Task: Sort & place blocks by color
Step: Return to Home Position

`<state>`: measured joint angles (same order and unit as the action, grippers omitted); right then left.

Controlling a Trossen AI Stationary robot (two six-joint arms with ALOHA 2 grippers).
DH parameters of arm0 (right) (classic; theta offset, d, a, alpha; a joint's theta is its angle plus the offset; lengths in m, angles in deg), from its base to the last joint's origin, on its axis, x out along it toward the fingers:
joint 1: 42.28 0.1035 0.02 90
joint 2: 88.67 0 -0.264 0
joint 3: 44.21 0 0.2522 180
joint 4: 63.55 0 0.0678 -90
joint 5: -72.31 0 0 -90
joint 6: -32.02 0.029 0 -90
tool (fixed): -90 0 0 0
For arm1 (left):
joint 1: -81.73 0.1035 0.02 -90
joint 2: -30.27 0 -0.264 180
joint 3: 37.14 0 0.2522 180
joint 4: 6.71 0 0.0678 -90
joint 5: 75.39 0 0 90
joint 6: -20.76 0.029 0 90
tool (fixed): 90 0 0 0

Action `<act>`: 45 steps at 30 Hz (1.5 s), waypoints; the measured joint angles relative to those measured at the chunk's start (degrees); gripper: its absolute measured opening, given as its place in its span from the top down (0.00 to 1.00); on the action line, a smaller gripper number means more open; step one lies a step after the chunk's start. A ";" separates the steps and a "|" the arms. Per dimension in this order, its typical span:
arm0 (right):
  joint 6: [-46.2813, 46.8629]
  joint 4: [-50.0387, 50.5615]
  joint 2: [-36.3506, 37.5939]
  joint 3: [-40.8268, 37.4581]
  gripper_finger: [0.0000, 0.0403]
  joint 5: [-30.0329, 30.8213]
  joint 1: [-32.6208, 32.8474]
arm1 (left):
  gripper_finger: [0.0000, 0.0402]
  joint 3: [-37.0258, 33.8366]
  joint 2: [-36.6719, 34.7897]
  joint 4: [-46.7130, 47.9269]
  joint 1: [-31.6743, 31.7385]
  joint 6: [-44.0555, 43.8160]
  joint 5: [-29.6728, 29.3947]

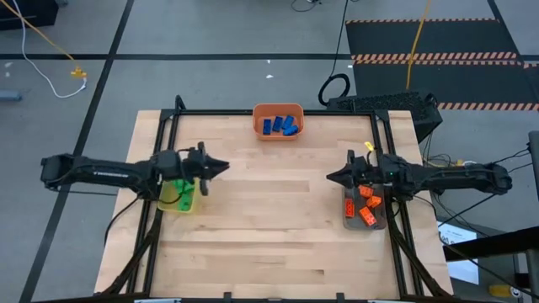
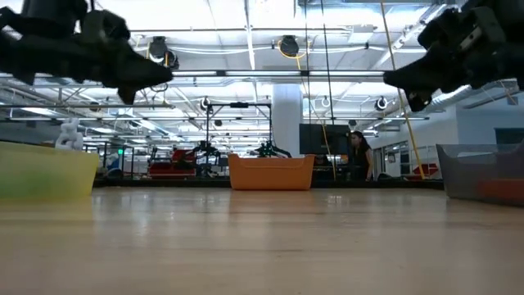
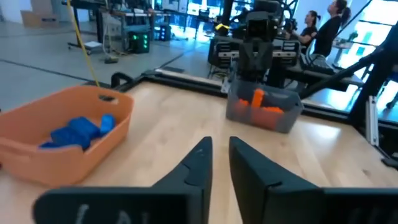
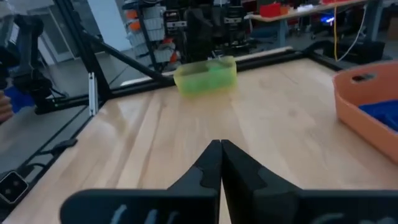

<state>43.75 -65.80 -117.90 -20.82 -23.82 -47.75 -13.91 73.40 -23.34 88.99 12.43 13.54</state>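
**Blocks Binned, Arms Due Home**

Every block in view sits in a bin, and none lies on the bare table (image 1: 269, 244). The left gripper (image 1: 221, 167) hangs above the wood with its fingers a narrow slit apart and nothing between them. The green blocks (image 1: 178, 199) in the yellow bin (image 1: 189, 207) lie just behind and beneath those fingers. The right gripper (image 1: 333, 177) faces it across the table, fingers pressed together and empty, with the orange blocks (image 1: 368, 204) in the grey bin (image 1: 381, 224) just behind its fingertips. The blue blocks (image 1: 280, 125) rest in the orange bin (image 1: 257, 114), ahead of both pairs of fingers and off to one side. Retreating well likely means drawing each wrist straight back, because each bin's rim sits well below its arm and a level pull should clear it.
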 joint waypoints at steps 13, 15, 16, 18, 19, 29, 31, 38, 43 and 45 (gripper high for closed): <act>4.43 2.81 13.06 -6.69 1.00 -0.13 -0.06 | 0.98 -8.93 -17.61 5.84 0.00 -2.41 6.68; 4.55 3.21 14.20 -7.42 1.00 -0.13 -0.06 | 0.99 -8.93 -18.84 7.56 0.00 -2.81 6.78; 4.44 3.34 14.68 -7.62 1.00 -0.13 -0.06 | 0.99 -8.93 -19.43 8.13 0.00 -2.93 7.01; 3.80 4.90 15.38 -7.73 1.00 -0.13 -0.06 | 0.99 -8.93 -20.43 9.04 -0.05 -3.26 7.14; 3.64 5.45 15.76 -7.76 1.00 -0.13 -0.06 | 0.99 -8.93 -20.84 9.42 -0.19 -3.49 7.16; 1.95 10.60 18.62 -7.87 1.00 -0.15 -0.06 | 0.99 -8.93 -21.52 12.10 -6.12 -3.79 4.89; 1.78 10.69 18.95 -7.89 1.00 -0.24 -0.06 | 1.00 -8.93 -21.52 12.27 -7.56 -3.81 4.04; 2.65 10.74 19.60 -7.94 1.00 -4.44 0.37 | 0.99 -8.93 -21.52 12.80 -12.58 -4.49 -0.17; 2.88 10.52 19.60 -8.42 1.00 -3.16 2.58 | 0.99 -8.91 -21.52 12.88 -16.06 -4.29 -6.10; 3.47 9.87 19.60 -8.83 1.00 0.51 3.15 | 0.99 -8.91 -21.52 12.79 -16.46 -4.25 -8.34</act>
<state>47.22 -55.93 -98.30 -29.65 -23.31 -44.60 -22.82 51.88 -10.54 72.54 8.18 5.20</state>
